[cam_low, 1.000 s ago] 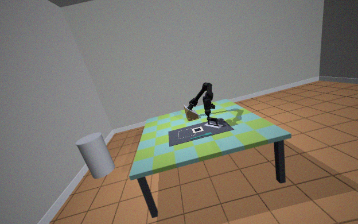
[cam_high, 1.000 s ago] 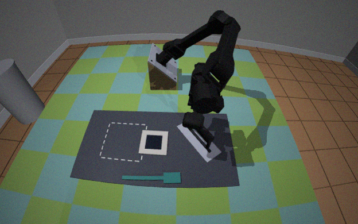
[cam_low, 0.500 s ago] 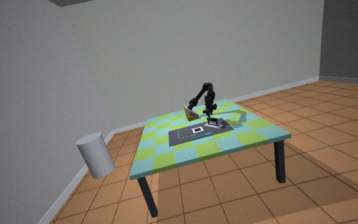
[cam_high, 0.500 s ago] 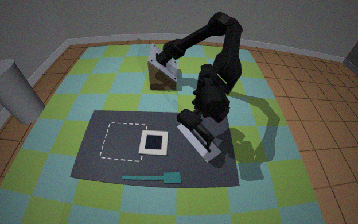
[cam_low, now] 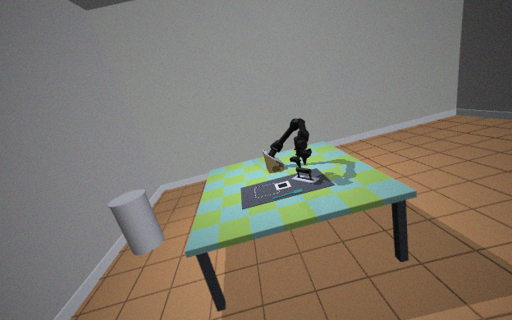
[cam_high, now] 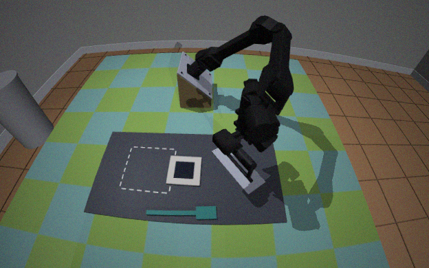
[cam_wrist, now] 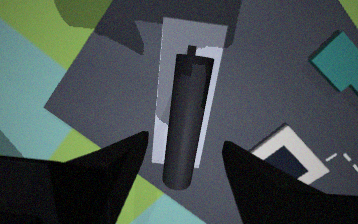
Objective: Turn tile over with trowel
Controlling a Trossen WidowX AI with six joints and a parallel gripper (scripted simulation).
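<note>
The trowel, a pale flat blade with a raised black handle (cam_high: 235,172) (cam_low: 304,178) (cam_wrist: 186,115), lies on the right part of the dark mat (cam_high: 103,192) (cam_wrist: 270,75). My gripper (cam_high: 245,146) (cam_low: 302,165) (cam_wrist: 185,141) is open and empty above the trowel. In the wrist view the handle shows between the fingertips, running lengthwise. The tile (cam_high: 183,170) (cam_low: 282,185) (cam_wrist: 287,160) lies flat with its pale border and dark square facing up. It overlaps the right side of the dashed outline (cam_high: 133,147).
A teal flat-ended tool (cam_high: 206,212) (cam_wrist: 340,60) lies along the mat's front edge. The wedge-shaped arm base (cam_high: 194,89) (cam_low: 272,162) stands behind the mat. A grey cylinder (cam_high: 24,110) (cam_low: 137,221) is at the far left, off the table.
</note>
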